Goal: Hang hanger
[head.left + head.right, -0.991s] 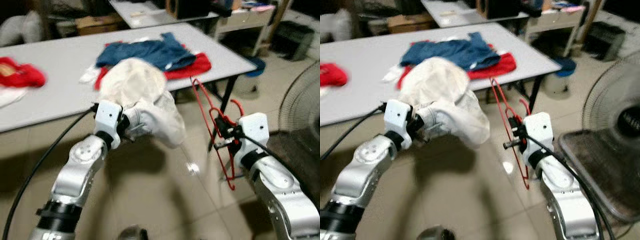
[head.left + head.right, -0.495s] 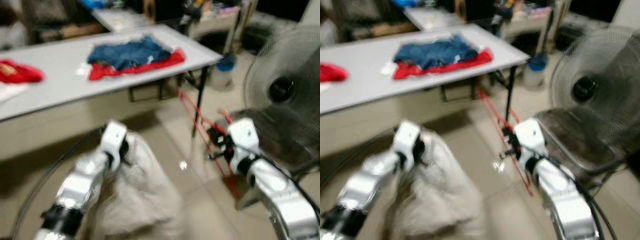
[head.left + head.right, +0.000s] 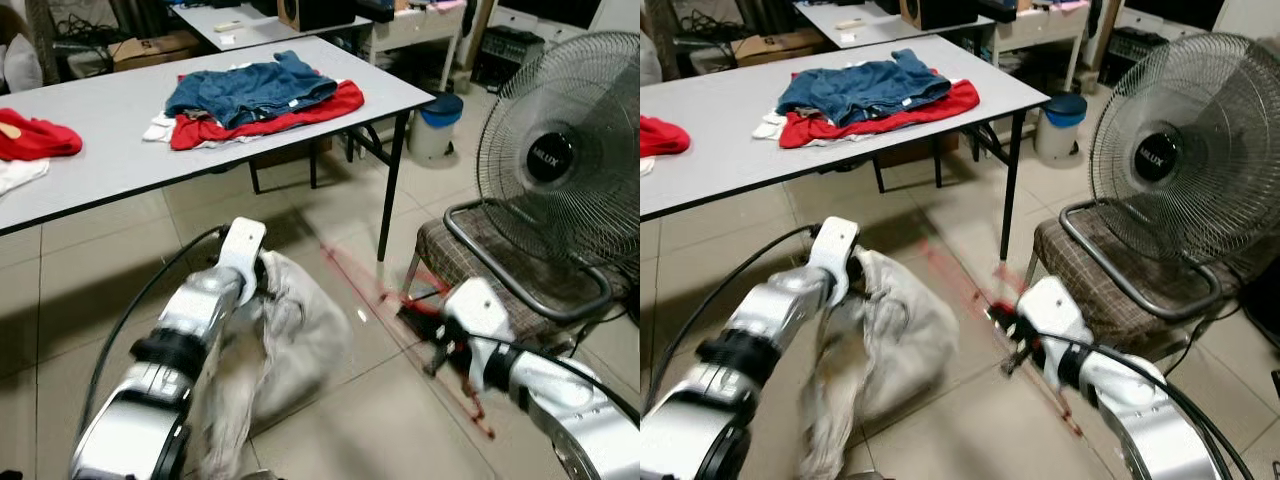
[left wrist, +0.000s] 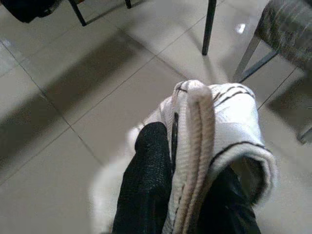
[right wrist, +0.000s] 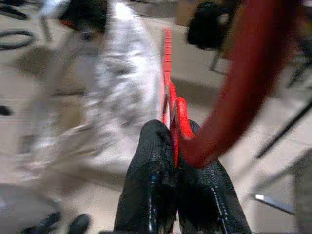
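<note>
A cream garment [image 3: 290, 340] hangs in a bunch low over the tiled floor. My left gripper [image 3: 266, 282] is shut on its upper edge. In the left wrist view the striped hem [image 4: 229, 126] is pinched between the black fingers [image 4: 148, 185]. My right gripper [image 3: 412, 318] is shut on a thin red hanger [image 3: 360, 275], which is blurred and slants low over the floor beside the chair. In the right wrist view the hanger wire [image 5: 168, 63] runs out from between the fingers [image 5: 151, 175], with its thick red hook [image 5: 248, 73] close to the lens.
A grey table [image 3: 120, 150] at the back carries blue and red clothes [image 3: 255, 95] and another red garment [image 3: 35, 135]. To the right a big standing fan [image 3: 560, 160] rests on a plaid-seated chair [image 3: 480, 270]. A blue-lidded bin [image 3: 437, 120] stands behind.
The camera has swung right and the fan has come into view. Both arms have dropped: the garment went down a little. The hanger now slants low.
</note>
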Robot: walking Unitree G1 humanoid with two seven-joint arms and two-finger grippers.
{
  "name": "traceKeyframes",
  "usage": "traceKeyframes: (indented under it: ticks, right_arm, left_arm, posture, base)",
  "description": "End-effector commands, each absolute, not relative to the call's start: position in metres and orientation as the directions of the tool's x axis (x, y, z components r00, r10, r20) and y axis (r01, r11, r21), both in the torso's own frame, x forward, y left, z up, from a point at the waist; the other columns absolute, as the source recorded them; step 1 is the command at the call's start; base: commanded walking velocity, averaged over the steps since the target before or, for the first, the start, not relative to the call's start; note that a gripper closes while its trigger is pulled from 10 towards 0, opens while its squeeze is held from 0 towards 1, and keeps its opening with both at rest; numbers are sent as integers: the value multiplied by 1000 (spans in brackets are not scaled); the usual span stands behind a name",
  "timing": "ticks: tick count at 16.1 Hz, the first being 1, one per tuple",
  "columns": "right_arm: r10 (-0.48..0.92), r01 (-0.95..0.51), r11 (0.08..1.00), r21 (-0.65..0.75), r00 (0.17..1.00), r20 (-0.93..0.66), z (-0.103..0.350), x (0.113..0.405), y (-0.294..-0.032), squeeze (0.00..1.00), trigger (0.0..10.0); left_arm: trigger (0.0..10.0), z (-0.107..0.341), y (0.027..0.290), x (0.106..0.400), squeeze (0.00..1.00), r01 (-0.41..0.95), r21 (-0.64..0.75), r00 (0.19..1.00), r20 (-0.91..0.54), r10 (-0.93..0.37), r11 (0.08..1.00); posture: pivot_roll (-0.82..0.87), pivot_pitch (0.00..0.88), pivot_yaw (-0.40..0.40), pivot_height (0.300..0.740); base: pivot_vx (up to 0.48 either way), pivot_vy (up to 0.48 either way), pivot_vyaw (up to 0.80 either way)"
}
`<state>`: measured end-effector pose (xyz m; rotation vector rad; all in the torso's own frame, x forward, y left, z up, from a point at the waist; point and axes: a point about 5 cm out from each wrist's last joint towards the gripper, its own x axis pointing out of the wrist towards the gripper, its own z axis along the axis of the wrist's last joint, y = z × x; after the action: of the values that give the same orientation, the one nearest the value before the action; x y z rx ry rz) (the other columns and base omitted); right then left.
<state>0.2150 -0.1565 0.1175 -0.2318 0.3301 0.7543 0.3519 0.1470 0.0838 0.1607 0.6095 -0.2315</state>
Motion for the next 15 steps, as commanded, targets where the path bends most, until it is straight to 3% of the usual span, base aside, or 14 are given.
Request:
traceKeyframes:
  ticks: [1,5,6,7,8,9,11,15]
  right_arm:
    - [665,-727,682,-86,665,-340,125,214,-152,0,10000]
    - [738,-796,605,-12,567,-366,124,221,-140,0,10000]
    - [723,-794,607,-2,554,-412,118,226,-138,0,4902]
    - [702,-784,620,-14,563,-437,113,231,-138,0,4392]
    - [681,-769,639,-26,582,-445,112,234,-139,0,1843]
    - [642,-730,683,-26,617,-455,108,241,-141,0,1765]
    - [634,-722,692,12,600,-487,102,242,-141,0,0]
    - [648,-711,698,82,579,-495,91,242,-135,0,0]
  left_arm:
    - [0,101,148,362,0,233,75,835,-527,-160,970]
    - [0,125,130,378,0,164,-54,867,-469,-170,985]
    - [0,134,124,381,0,165,-84,872,-454,-185,983]
    - [0,140,120,383,0,166,-109,875,-443,-197,980]
    - [0,143,118,383,0,178,-114,876,-435,-210,977]
    - [0,151,113,385,0,201,-117,880,-414,-231,973]
    - [0,168,110,389,0,186,-163,895,-379,-236,969]
    - [0,192,98,389,0,241,-229,891,-333,-309,943]
  posture:
    - [-119,0,77,740]
    - [-111,0,76,740]
    - [-108,0,76,740]
    - [-106,0,75,740]
    - [-105,0,73,740]
    - [-103,0,71,740]
    - [-97,0,68,740]
    - [-92,0,77,740]
  base:
    - [0,0,0]
    - [0,0,0]
    - [0,0,0]
    - [0,0,0]
    - [0,0,0]
    - [0,0,0]
    - [0,0,0]
    - [0,0,0]
